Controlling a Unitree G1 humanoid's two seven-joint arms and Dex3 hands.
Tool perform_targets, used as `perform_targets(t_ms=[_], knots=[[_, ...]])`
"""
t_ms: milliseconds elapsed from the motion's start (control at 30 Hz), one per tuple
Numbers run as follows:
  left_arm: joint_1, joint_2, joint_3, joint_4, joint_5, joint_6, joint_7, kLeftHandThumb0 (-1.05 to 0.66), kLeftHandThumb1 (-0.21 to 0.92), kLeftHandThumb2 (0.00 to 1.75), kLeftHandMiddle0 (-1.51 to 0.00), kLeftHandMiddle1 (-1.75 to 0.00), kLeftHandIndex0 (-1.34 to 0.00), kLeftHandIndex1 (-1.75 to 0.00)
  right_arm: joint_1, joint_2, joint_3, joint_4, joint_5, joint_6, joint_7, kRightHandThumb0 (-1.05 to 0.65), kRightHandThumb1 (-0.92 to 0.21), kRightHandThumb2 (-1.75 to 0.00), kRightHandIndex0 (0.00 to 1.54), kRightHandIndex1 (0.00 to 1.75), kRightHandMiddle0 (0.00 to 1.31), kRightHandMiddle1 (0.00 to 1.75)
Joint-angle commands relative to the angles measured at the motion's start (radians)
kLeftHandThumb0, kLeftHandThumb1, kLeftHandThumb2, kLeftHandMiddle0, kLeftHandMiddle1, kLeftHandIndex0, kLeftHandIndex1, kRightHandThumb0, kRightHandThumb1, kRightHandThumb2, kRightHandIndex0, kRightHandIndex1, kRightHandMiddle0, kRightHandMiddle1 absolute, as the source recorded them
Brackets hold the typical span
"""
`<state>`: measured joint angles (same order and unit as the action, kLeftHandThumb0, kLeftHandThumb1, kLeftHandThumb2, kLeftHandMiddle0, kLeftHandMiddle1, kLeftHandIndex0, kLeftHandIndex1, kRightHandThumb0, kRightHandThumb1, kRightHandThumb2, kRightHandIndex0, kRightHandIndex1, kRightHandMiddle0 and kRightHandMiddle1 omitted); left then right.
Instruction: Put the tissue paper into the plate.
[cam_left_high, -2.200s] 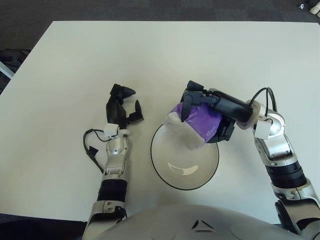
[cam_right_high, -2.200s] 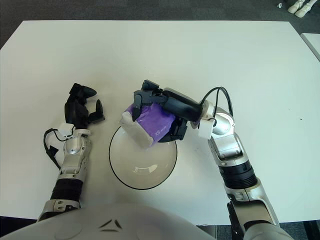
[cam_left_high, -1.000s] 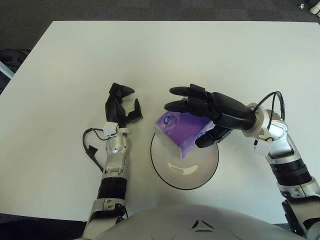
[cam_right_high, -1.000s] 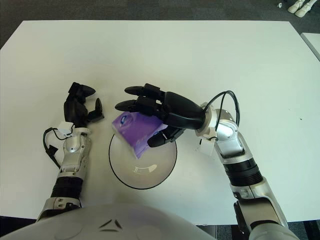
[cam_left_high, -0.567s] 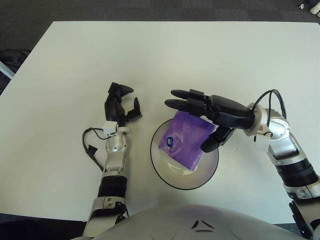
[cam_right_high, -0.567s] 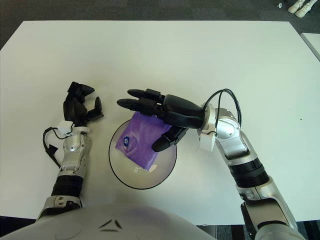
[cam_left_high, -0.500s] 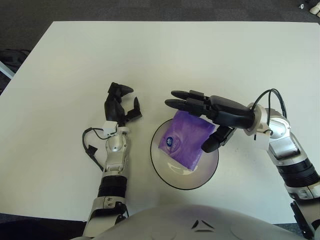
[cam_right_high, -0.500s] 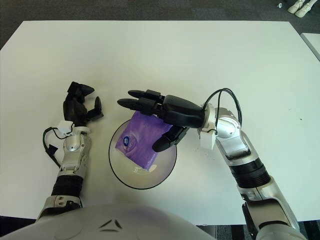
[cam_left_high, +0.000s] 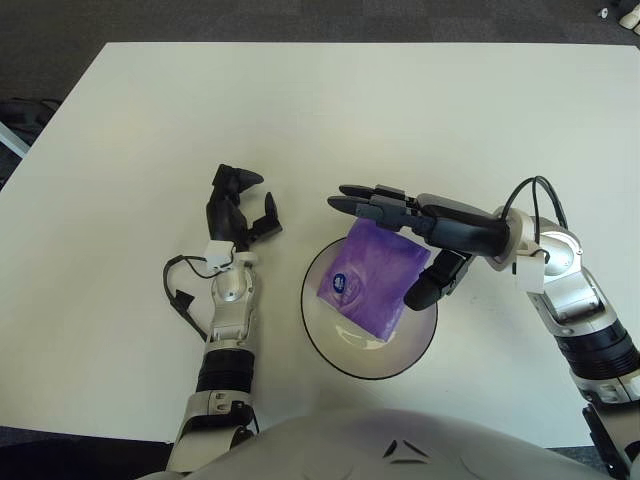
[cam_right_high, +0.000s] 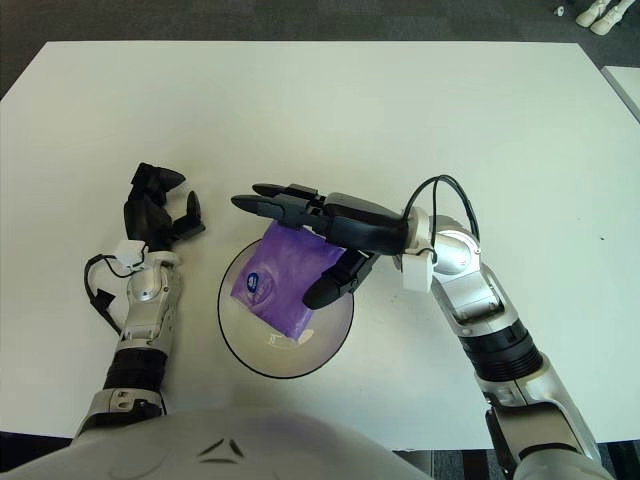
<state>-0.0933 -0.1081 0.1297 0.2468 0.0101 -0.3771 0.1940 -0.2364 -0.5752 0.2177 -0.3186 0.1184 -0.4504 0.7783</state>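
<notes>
A purple tissue pack (cam_left_high: 368, 280) lies inside the clear, dark-rimmed plate (cam_left_high: 330, 354) on the white table, leaning against its far rim. My right hand (cam_left_high: 400, 240) hovers just above the pack with its fingers spread wide and holds nothing. Its thumb (cam_left_high: 424, 287) hangs over the plate's right side. My left hand (cam_left_high: 240, 205) rests on the table to the left of the plate, fingers relaxed and empty.
The white table (cam_left_high: 320, 110) stretches behind and to both sides of the plate. A black cable (cam_left_high: 180, 300) loops beside my left wrist. Dark floor lies beyond the table's far edge.
My right hand let go of the tissue pack and it dropped into the plate. The hand has since lifted slightly with its fingers spread. My left hand barely moved.
</notes>
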Motion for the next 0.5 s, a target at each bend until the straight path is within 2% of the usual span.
perform_targets(t_ms=[0,200,300,367,433,467], knots=[[0.105,-0.018,0.01,0.139,-0.018,0.043,0.003,-0.01,0.31,1.23,-0.67,-1.45,-0.5,-1.75,0.029,-0.006,-0.023,-0.039,0.036,0.024,-0.003,-0.87,-0.92,-0.48,0.0,0.0,0.0,0.0],[0.113,-0.019,0.002,0.121,-0.012,0.037,0.0,-0.01,0.3,1.25,-0.68,-1.46,-0.5,-1.75,0.055,0.007,-0.062,-0.046,0.035,-0.012,-0.03,-0.8,-0.92,-0.49,0.0,0.0,0.0,0.0],[0.119,-0.015,-0.003,0.115,-0.003,0.036,0.0,-0.01,0.29,1.27,-0.67,-1.48,-0.51,-1.75,0.083,0.043,-0.11,-0.035,-0.009,-0.063,-0.097,-0.72,-0.88,-0.58,0.0,0.0,0.0,0.0],[0.121,-0.014,-0.004,0.114,0.0,0.034,0.002,-0.01,0.28,1.28,-0.67,-1.49,-0.52,-1.75,0.089,0.056,-0.118,-0.033,-0.024,-0.074,-0.12,-0.68,-0.86,-0.65,0.0,0.0,0.0,0.0],[0.122,-0.013,-0.006,0.118,0.002,0.019,-0.001,-0.01,0.27,1.29,-0.67,-1.5,-0.53,-1.75,0.086,0.082,-0.119,-0.027,-0.036,-0.05,-0.155,-0.67,-0.87,-0.68,0.0,0.0,0.0,0.0],[0.124,-0.011,-0.007,0.121,0.002,0.004,-0.006,-0.01,0.27,1.3,-0.67,-1.5,-0.53,-1.75,0.078,0.11,-0.116,-0.013,-0.041,-0.013,-0.186,-0.67,-0.87,-0.69,0.0,0.0,0.0,0.0]])
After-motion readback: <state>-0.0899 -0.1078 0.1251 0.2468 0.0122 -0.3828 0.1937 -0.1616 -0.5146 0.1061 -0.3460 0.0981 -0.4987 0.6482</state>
